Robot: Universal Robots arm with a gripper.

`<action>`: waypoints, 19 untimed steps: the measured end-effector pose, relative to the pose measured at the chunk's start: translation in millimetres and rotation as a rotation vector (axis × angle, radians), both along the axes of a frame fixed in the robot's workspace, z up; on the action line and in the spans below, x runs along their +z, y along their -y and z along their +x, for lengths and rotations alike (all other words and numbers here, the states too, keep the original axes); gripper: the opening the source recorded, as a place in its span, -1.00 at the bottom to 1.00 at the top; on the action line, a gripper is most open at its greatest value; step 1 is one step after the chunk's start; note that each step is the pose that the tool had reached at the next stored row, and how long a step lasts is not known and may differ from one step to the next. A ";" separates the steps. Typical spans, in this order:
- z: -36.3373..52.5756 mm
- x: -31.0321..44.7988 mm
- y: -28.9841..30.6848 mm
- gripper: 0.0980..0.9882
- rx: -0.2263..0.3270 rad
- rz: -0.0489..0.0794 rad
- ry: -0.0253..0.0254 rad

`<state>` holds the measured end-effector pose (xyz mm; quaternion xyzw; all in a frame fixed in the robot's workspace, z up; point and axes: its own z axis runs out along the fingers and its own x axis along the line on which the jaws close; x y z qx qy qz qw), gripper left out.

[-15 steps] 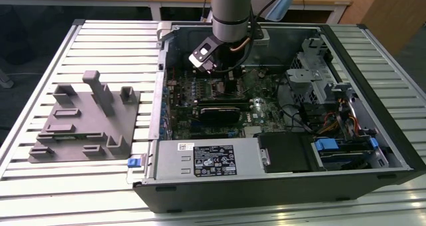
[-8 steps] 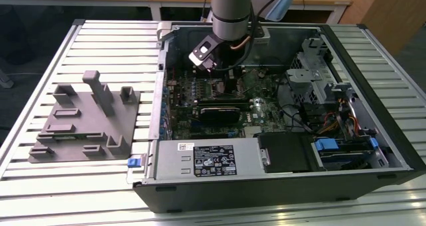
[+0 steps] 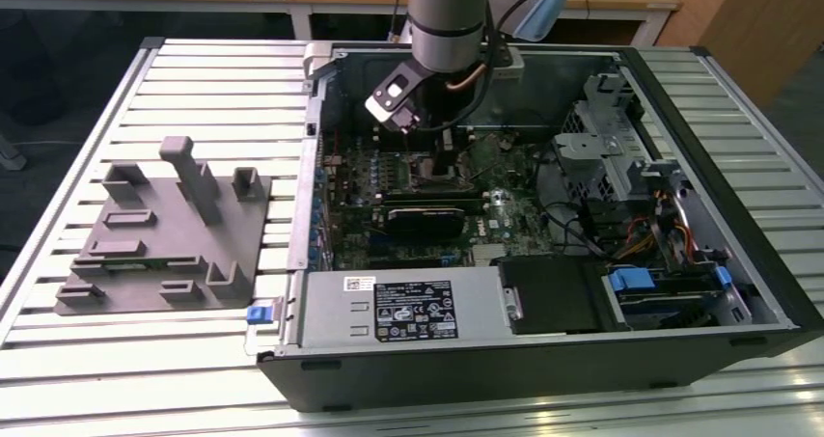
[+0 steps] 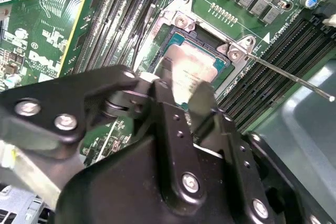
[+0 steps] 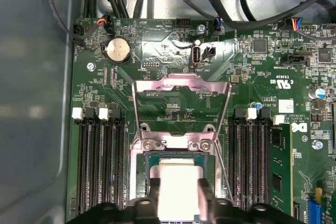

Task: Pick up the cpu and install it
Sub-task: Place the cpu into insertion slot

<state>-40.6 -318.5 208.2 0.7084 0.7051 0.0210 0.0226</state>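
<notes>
My fingers (image 5: 152, 200) stand well apart at two opposite edges of the cpu (image 5: 179, 182), not gripping it, so its pale silver top shows between them in both wrist views. The cpu (image 4: 197, 69) sits square within the opening of the socket frame (image 4: 181, 22) on the green motherboard (image 5: 262, 66). The hinged load plate (image 5: 181, 85) stands swung up and open beyond the socket, and the thin metal lever (image 4: 289, 74) juts out to one side, clear of the frame. Long black memory slots (image 5: 97, 156) run on both sides of the socket, and a round coin battery (image 5: 117, 51) lies farther off on the board. In the exterior view my arm (image 3: 449, 22) reaches down into the open computer case (image 3: 721, 292), which lies on its side on the slatted worktop (image 3: 77, 360). The grey plastic tray (image 3: 154, 234) lies on the worktop toward the exterior view's left, just beside the case.
</notes>
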 end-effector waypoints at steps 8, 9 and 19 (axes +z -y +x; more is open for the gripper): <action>0.6 3.8 0.0 -0.96 0.000 0.000 -0.0027; 0.7 4.5 0.0 -0.98 0.000 0.000 -0.0030; 1.3 8.5 0.0 -0.98 0.000 0.000 -0.0061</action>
